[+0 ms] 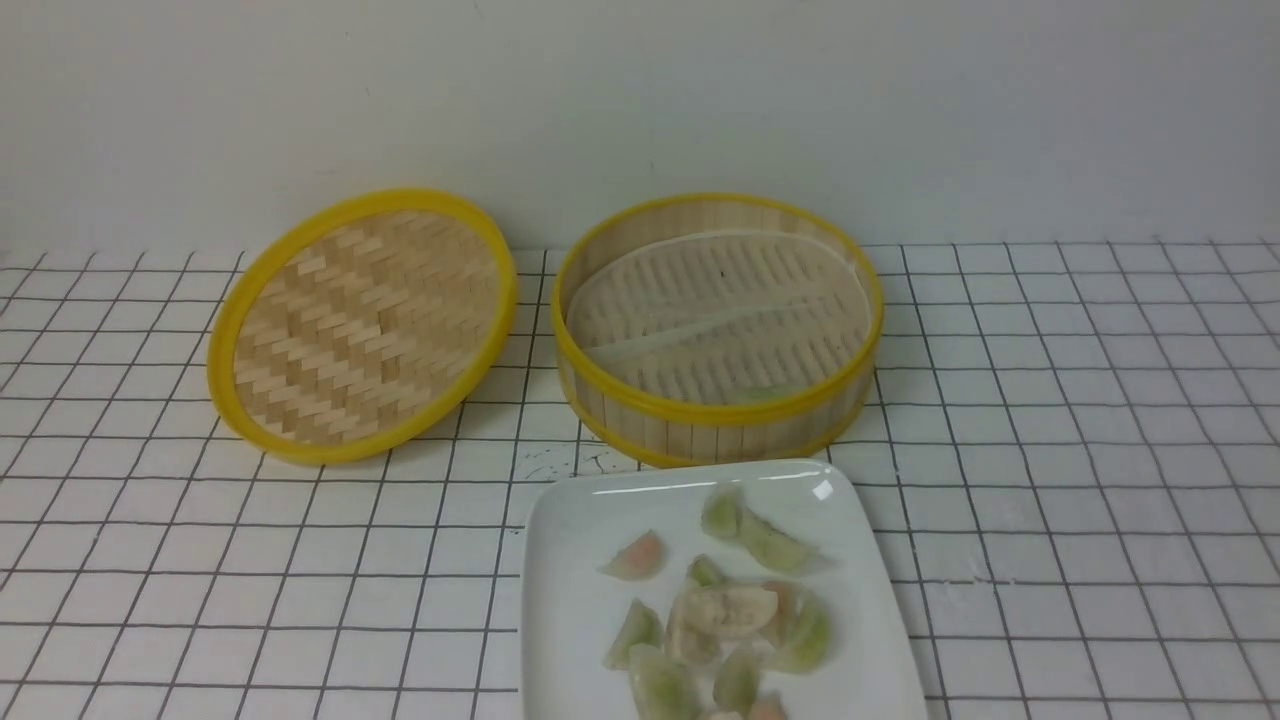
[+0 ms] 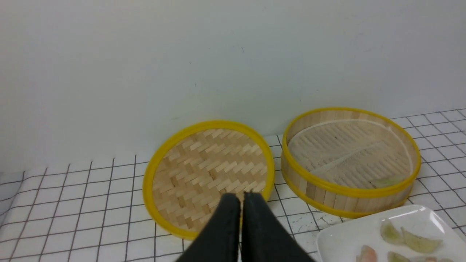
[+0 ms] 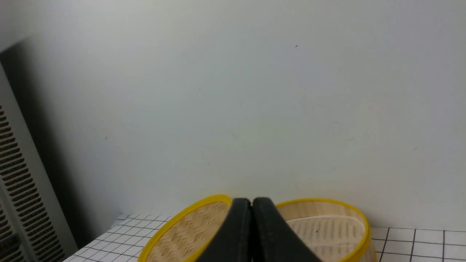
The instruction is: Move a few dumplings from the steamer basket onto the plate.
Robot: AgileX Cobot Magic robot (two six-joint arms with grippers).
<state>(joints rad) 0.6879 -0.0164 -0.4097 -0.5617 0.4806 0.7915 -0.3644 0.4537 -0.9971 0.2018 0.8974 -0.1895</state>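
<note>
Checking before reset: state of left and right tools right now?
Left tool: closed, holding nothing.
Right tool: closed, holding nothing.

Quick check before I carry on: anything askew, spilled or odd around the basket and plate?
The woven lid is tilted, its far edge raised by the wall, not flat. One pale green dumpling remains against the steamer basket's near wall. The dumplings on the plate are partly piled. Nothing spilled on the cloth.
</note>
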